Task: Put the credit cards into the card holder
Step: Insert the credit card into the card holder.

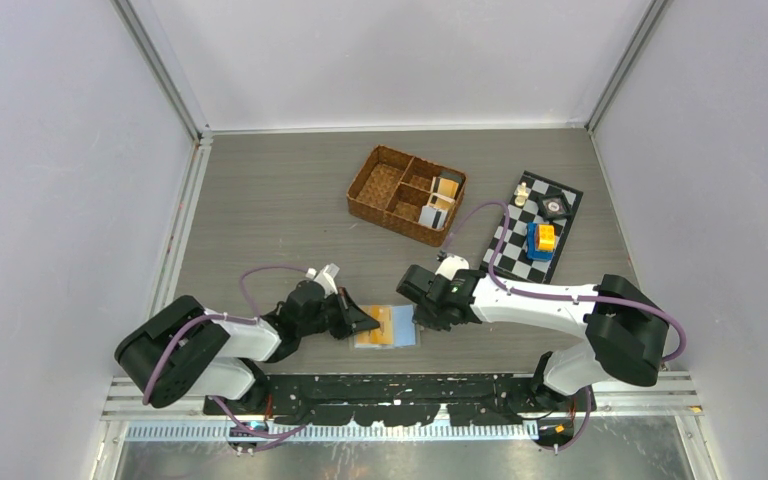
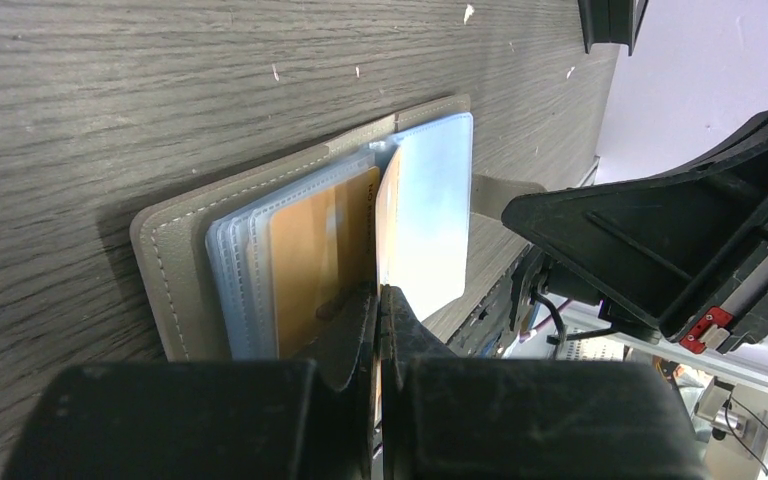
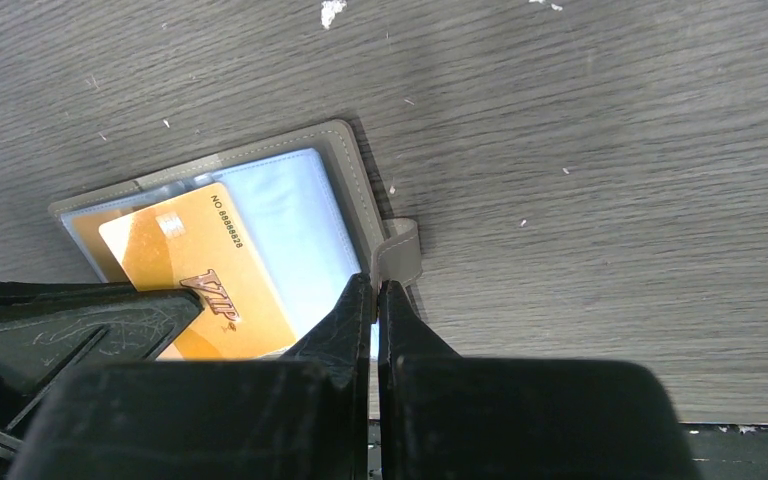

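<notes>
The card holder (image 2: 175,270) lies open on the table (image 3: 610,200), between the two grippers. One orange card (image 2: 315,260) already sits in a sleeve inside it. A gold card (image 3: 200,275) rests tilted over the sleeves, pinched by the left gripper (image 2: 377,300) and not yet slid in. The right gripper (image 3: 374,290) is clenched on the holder's grey-tan snap tab (image 3: 398,255). Beyond the holder, more cards (image 1: 438,207) wait in the basket (image 1: 365,178), so most of the job appears to remain.

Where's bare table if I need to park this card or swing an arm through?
Widest bare table lies between the wicker basket and the left wall; a narrower strip runs between basket and card holder. Crowded: near edge, where left tool, holding a gold card, and right tool meet at the holder, and the chessboard mat side.
</notes>
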You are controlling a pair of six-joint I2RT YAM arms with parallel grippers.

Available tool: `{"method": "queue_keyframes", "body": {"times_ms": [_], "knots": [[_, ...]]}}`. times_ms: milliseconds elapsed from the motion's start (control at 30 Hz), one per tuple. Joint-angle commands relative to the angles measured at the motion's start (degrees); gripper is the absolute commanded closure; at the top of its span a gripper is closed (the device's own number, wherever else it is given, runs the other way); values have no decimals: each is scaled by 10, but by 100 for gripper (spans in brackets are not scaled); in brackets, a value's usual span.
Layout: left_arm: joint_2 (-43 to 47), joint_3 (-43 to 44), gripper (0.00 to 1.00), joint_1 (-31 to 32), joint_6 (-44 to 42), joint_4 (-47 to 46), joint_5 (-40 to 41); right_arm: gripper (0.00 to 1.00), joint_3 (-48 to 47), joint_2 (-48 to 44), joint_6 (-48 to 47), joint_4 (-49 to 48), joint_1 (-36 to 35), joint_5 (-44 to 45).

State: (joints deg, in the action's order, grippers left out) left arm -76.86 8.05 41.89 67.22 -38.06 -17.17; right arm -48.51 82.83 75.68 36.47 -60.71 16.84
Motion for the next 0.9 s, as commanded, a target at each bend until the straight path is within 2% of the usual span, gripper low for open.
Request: {"method": "queue_keyframes", "body": {"times_ms": [0, 867], "knots": [[-2, -7, 100, 9, -3, 19, 29, 100, 0, -19, 14, -3, -7, 15], [-50, 15, 100, 34, -6, -7, 41, 100, -1, -20, 13, -4, -9, 15]]}}
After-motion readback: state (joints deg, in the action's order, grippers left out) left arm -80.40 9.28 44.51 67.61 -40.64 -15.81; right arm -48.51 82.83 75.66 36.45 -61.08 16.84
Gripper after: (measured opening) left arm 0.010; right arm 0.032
